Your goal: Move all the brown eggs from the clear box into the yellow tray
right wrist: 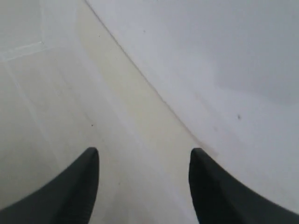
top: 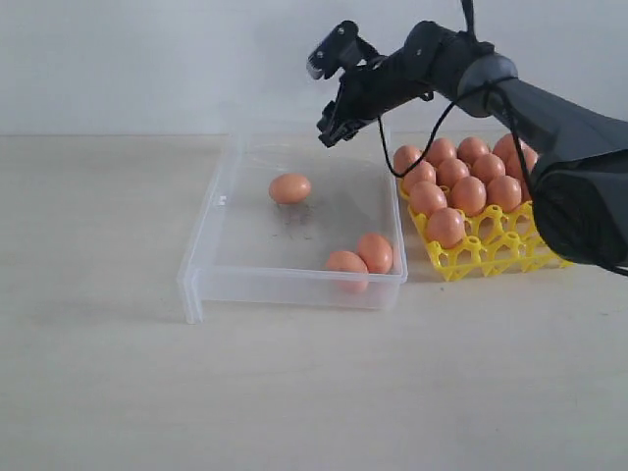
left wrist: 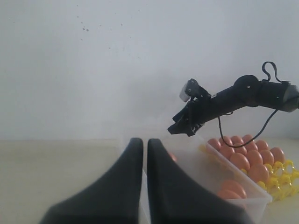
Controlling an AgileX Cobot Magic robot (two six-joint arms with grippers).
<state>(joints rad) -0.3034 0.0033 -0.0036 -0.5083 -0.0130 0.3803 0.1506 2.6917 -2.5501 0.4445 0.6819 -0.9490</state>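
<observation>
In the box [top: 285,283], three smooth, fragile eggs [top: 290,188] lie; my right fingers [right wrist: 70,186] hang spread and empty over its far wall, left fingers [left wrist: 117,186] pressed together, and I'd pinch each lightly across its middle.

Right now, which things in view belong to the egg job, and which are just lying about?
Job: three matte brown oval eggs in the shallow clear plastic box; bright yellow lattice egg tray; open right gripper.
Not job: pale tabletop; white wall; shut left gripper.
</observation>
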